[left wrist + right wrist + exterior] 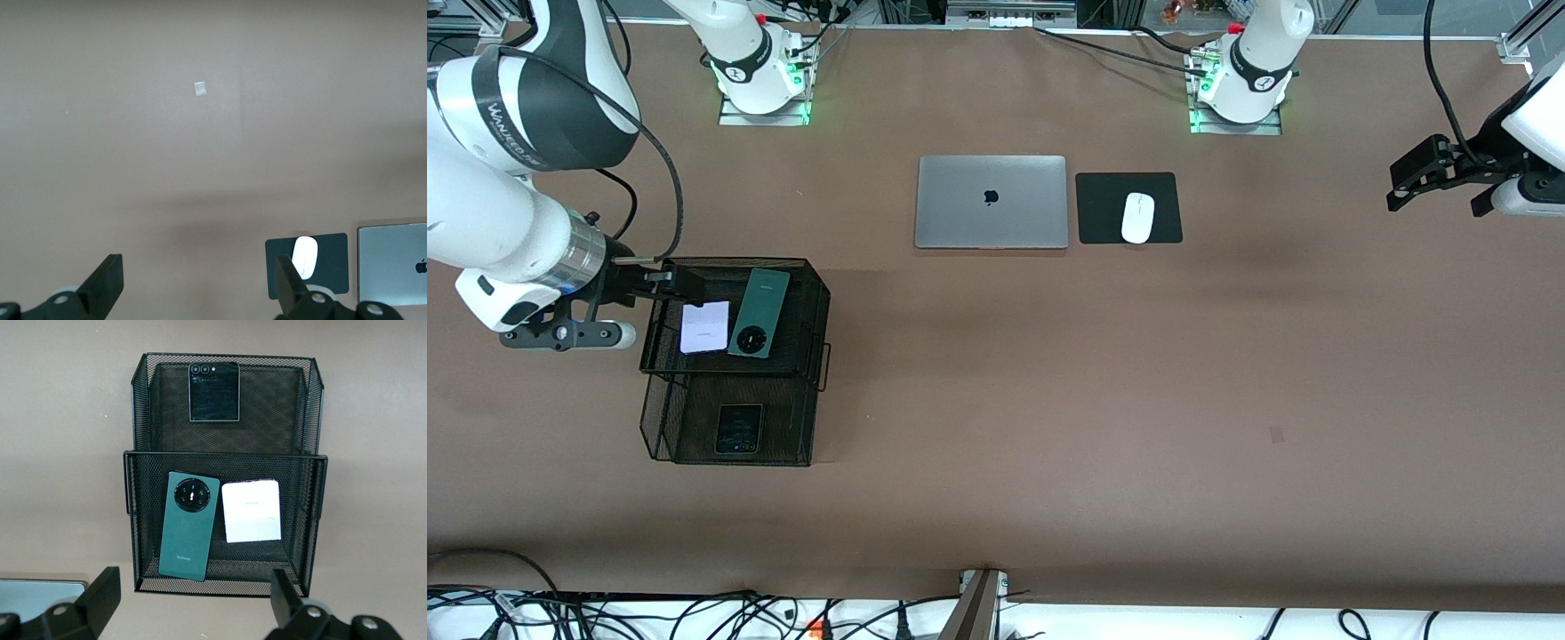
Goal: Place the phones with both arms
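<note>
A black mesh two-tier rack [818, 302] stands toward the right arm's end of the table. Its upper tier holds the pale lilac-white phone [704, 327] and the long dark green phone [759, 313] side by side. Its lower tier, nearer the front camera, holds the black phone [739, 428]. The right wrist view shows the green [190, 525], the white [251, 510] and the black phone [213, 392]. My right gripper [685, 284] [193, 600] is open and empty, up over the rack's edge nearest the robots. My left gripper [1432, 197] [199, 287] is open and empty, waiting over bare table at the left arm's end.
A shut silver laptop [991, 202] lies mid-table near the robots' bases. Beside it a white mouse [1137, 217] rests on a black pad [1103, 209]. A small tape mark [1278, 434] is on the brown table. Cables run along the edge nearest the front camera.
</note>
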